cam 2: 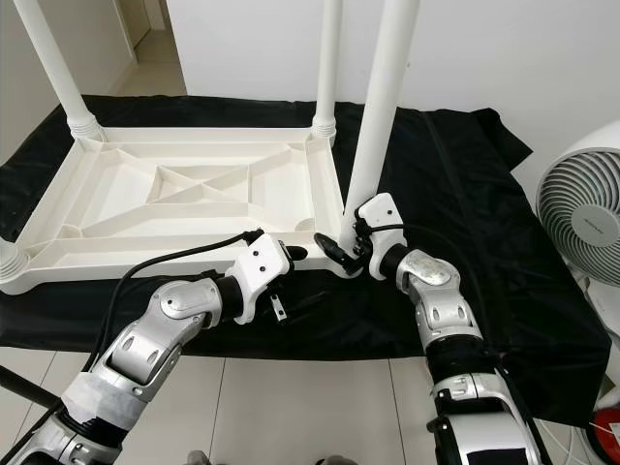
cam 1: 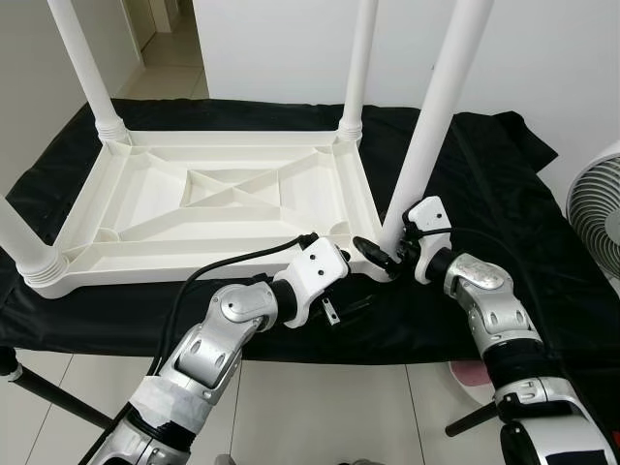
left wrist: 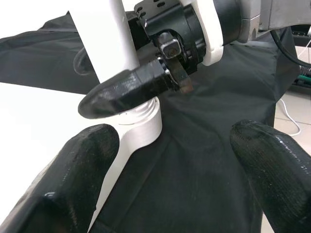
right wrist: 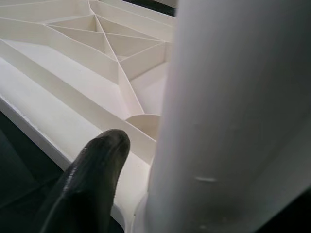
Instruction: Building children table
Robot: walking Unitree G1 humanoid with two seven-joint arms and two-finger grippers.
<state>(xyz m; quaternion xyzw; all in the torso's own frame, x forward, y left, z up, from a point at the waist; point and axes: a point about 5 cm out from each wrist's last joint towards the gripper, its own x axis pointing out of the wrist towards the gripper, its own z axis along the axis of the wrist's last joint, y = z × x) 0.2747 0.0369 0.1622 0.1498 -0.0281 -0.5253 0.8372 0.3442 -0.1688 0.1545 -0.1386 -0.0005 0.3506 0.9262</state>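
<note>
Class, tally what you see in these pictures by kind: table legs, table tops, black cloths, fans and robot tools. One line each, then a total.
Table legs: 4
Table top, upside down: 1
Black cloth: 1
Fan: 1
Robot tools, left tool and right tool: 2
Total: 9

Bright, even indoor light, soft shadows. Head views sharp. Wrist views: near fingers point(left wrist: 82, 174) blurred, out of focus. Table leg point(right wrist: 233, 121) overexposed, slight glare on black cloth point(cam 1: 484, 184).
</note>
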